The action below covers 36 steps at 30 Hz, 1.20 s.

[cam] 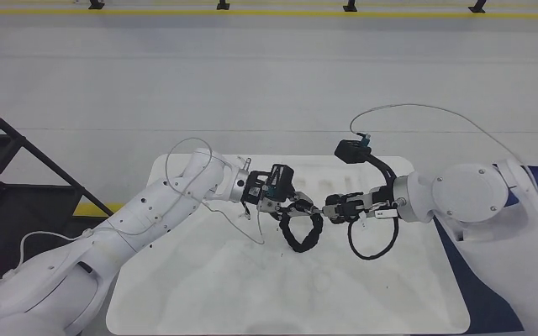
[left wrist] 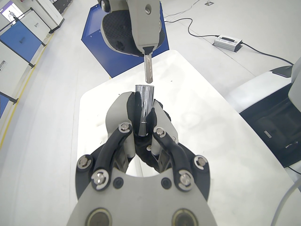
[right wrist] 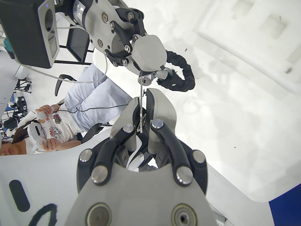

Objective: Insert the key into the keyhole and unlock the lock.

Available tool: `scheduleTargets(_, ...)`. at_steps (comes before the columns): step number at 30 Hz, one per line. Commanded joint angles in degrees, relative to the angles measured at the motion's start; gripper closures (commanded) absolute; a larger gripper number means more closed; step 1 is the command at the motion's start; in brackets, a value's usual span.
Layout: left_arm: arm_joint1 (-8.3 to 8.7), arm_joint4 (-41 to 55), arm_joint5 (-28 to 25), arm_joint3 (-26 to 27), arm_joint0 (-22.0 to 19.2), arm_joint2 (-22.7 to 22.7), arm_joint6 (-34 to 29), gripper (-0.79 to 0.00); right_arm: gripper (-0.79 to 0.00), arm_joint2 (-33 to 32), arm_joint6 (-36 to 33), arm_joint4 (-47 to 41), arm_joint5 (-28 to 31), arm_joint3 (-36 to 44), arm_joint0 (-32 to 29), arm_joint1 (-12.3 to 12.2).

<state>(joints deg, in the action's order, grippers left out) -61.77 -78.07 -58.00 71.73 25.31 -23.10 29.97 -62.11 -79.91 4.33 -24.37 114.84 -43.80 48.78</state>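
Observation:
My left gripper (left wrist: 143,115) is shut on the chrome cylinder of the lock (left wrist: 144,105), held above the white table; the lock's black cable loop (cam: 301,233) hangs below it. The right gripper (right wrist: 141,105) is shut on the key (right wrist: 140,99), a thin silver blade with a silver head. In the left wrist view the key (left wrist: 148,69) points straight at the cylinder's end, its tip a small gap short of it. The keyhole (right wrist: 144,80) faces the blade in the right wrist view. In the top view the two grippers meet nose to nose at the lock (cam: 307,207) and the key.
A white foam tray (right wrist: 249,31) with rectangular recesses lies at the back of the white table (cam: 286,294). A black cable loop (cam: 372,239) hangs under the right arm. A black frame (cam: 34,164) stands off the table's left.

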Motion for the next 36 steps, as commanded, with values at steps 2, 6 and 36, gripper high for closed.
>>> scheduleTargets(2, -0.03, 0.0, 0.0, 0.1, 0.0, 0.2, 0.1, 0.0, 0.0, 0.2, 0.0, 0.1, 0.0, -0.2, 0.2, 0.0)
scheduleTargets(6, -0.03, -0.2, 0.0, 0.2, 0.0, 0.2, 0.4, 0.0, 0.0, 0.6, 0.1, 0.3, -0.1, -0.6, 0.6, -0.1)
scheduleTargets(36, 0.17, 2.0, 0.0, -1.0, 0.1, 0.4, 2.6, 0.0, 0.0, 3.0, 1.4, -0.8, -1.1, -0.5, 1.7, -0.5)
